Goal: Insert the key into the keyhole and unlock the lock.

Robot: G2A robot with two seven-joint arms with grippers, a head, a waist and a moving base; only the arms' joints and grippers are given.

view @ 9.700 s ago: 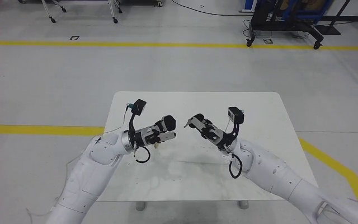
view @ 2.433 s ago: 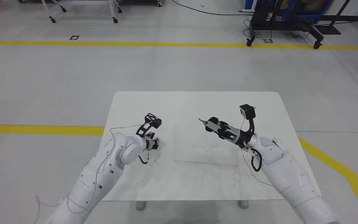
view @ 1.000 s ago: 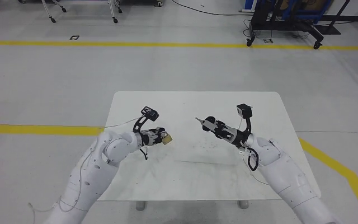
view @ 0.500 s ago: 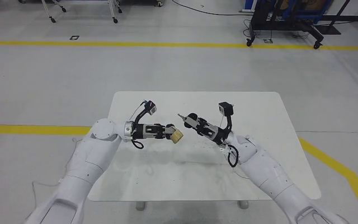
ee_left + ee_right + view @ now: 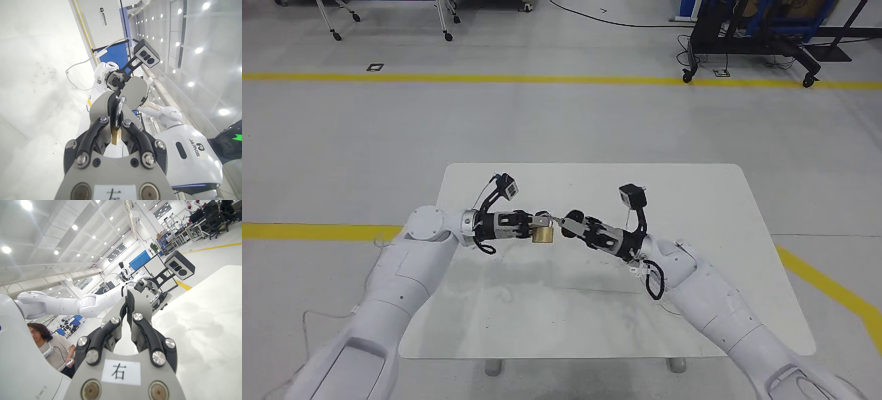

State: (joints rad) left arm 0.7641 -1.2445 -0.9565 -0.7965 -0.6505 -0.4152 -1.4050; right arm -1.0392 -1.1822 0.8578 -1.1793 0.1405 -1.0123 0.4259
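So the left hand is clamped on the brass padlock, held up over the middle of the desk. The right hand pinches the key right at the padlock. Can't tell if it's in.

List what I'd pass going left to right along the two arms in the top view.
From the left: left wrist camera → left gripper → padlock held in it → right gripper → right wrist camera.
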